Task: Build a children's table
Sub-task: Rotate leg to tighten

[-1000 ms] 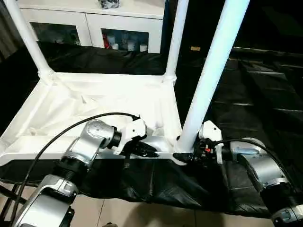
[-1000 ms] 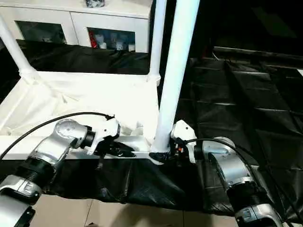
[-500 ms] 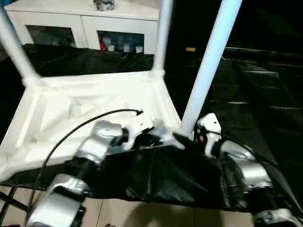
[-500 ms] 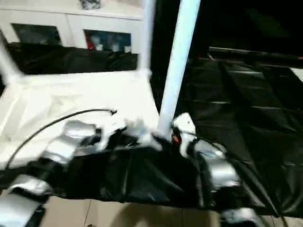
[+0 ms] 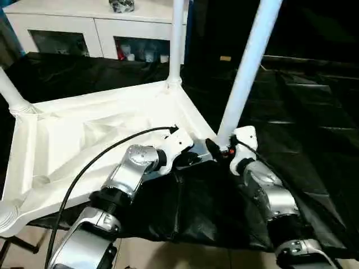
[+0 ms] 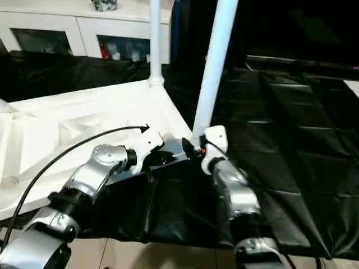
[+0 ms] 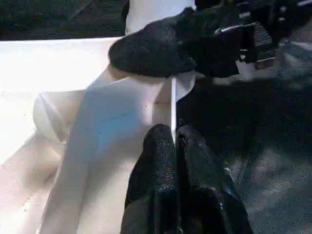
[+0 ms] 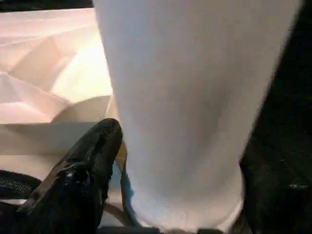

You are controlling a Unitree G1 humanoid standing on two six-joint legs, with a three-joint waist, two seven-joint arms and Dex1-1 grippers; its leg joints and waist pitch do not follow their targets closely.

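While the white table top [image 5: 106, 129] lies upside down on a black sheet [image 5: 303, 112], its ribbed underside facing up, three white legs stand in its corner sockets. The nearest leg [image 5: 247, 61] rises from the near right corner, a second leg [image 5: 176, 39] stands at the far right corner, and a third leg [image 5: 10, 92] leans out at the far left. The near left corner socket [image 5: 7, 216] holds no leg.

The left gripper [image 5: 188, 158] rests at the near right rim of the top, just left of the nearest leg. In the left wrist view its two black fingers [image 7: 163, 165] lie pressed together with the thin edge of the rim [image 7: 173, 105] running up from the line where their tips meet; the jaws are closed, though whether they pinch that edge I cannot tell. A black cable [image 5: 112, 143] loops from the left forearm over the top.

The right gripper [image 5: 216, 150] sits at the foot of the nearest leg. In the right wrist view one black finger [image 8: 85, 165] lies just beside the base of that leg [image 8: 190, 112]; how far the jaws stand apart, and whether they grip the leg, I cannot tell.

Beyond the sheet stands a white cabinet [image 5: 73, 25] with glass doors.
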